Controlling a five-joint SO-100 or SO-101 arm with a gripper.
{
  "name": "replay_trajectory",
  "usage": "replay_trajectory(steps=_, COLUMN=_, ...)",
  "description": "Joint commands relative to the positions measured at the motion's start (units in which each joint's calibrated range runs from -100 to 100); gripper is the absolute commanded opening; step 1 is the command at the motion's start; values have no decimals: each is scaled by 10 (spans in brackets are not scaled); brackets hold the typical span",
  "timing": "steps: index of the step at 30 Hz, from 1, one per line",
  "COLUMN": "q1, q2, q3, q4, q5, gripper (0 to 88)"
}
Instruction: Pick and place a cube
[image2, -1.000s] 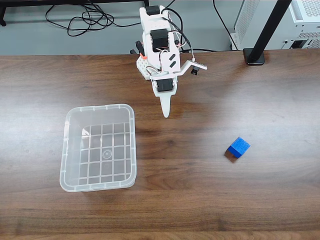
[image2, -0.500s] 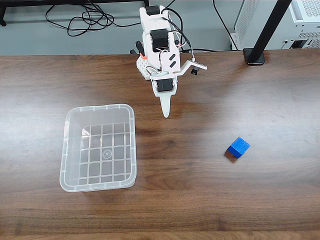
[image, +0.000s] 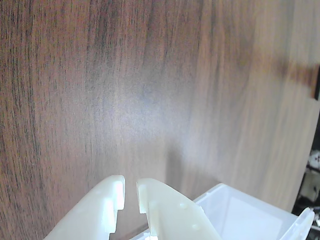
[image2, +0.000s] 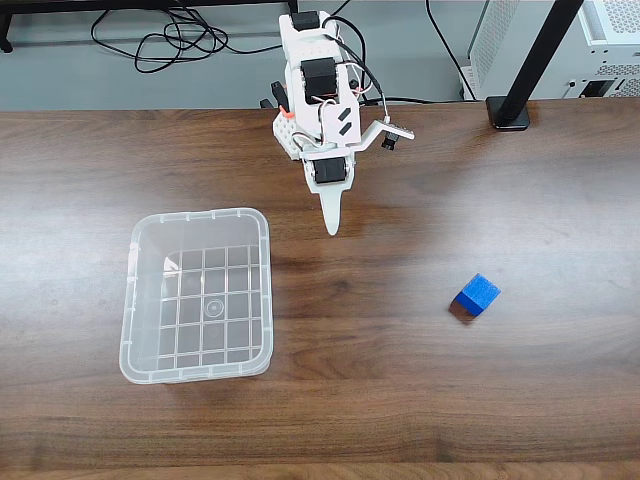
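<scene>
Nothing has moved since the earlier frames: the white two-finger gripper hangs over the dark wooden table, just right of the clear plastic bin in the fixed view, fingers nearly together and empty. From the bin, the small bright blue cube lies well right, beyond and nearer the camera than the gripper, with no long axis to align to

Small blue cube — alone on tabletop.

You see a dark wood-grain tabletop; black cables lie upper left, a black stand base upper right.
</scene>
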Motion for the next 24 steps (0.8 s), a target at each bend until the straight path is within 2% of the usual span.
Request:
replay_trajectory(steps=1, q1=-4, q2=-6, q3=-8, q4=2, q5=-2, gripper=23)
replay_trajectory(steps=6, q1=-7, q2=-6, q3=-8, q4=2, q5=-1, gripper=23)
replay_trajectory(steps=11, q1=6, q2=-6, q3=-21, q4=-45, q5=1, gripper=32)
replay_trajectory(steps=14, q1=20, q2=-6, q3=-54, q4=-90, q5=39, gripper=107)
replay_trajectory(steps=17, q1=-15, q2=4, q3=-83, q4=-118, q5=81, gripper=205)
replay_trajectory(steps=21, q1=-82, q2=29, q3=-128, q4=-69, q5=115, gripper=213)
replay_trajectory(steps=24, q1=-132, q2=107, q3=-183, q4=-33, q5=119, gripper=213)
